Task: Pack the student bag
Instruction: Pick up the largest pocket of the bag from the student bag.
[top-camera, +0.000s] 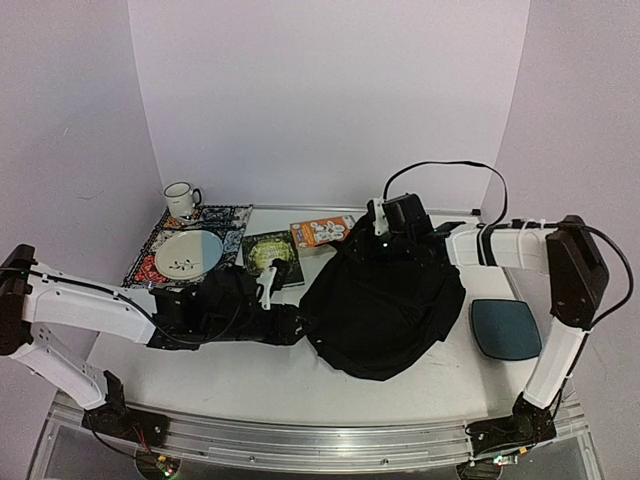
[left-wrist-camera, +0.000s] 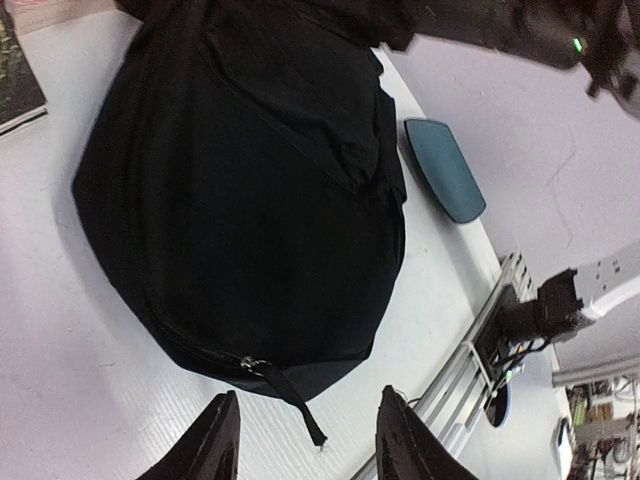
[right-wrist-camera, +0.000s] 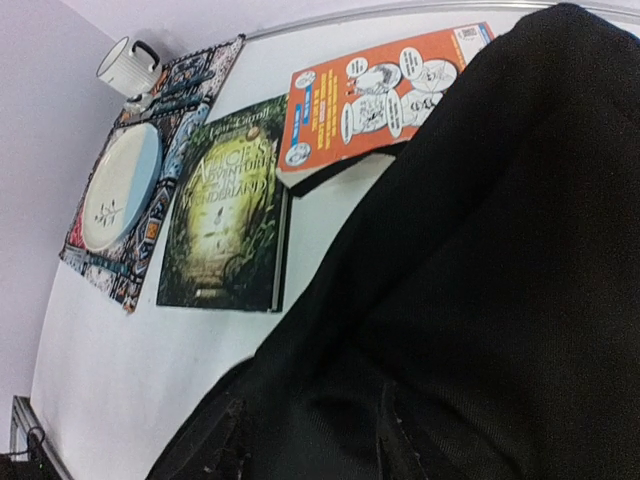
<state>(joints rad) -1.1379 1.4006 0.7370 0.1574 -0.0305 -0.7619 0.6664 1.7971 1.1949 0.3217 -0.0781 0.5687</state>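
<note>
When viewed from above, found the student bag (top-camera: 385, 300) slumped mid-table between both arms, with its zip (left-wrist-camera: 250, 363) apparently run shut and the pull strap (left-wrist-camera: 285, 388) trailing loose. Saw nothing of the contents (cannot be told from outside).

Recorded the left gripper (left-wrist-camera: 308, 400) low at the bag's left side, jaws parted on nothing, the strap's loose end between them. Recorded the right gripper (right-wrist-camera: 310, 400) at the bag's far edge, jaws likewise parted over black fabric. Saw no fold pinched, though dark on dark.

Noted just beyond the bag an orange cartoon-covered book (right-wrist-camera: 375, 95), its corner touching or under the fabric, and a green Alice in Wonderland book (right-wrist-camera: 225, 205) beside it. Noted further left a plate (right-wrist-camera: 120, 185) on a patterned mat (right-wrist-camera: 195, 75), a mug (right-wrist-camera: 125, 65) behind, and a teal pad (top-camera: 505, 328) well apart on the right.

Judged the risks as follows:
- Closing on loose fabric rather than the zip pull, so dragging the whole bag and shoving the books.
- Snagging the strap.
- Fetching a book with the mouth unopened.
</note>
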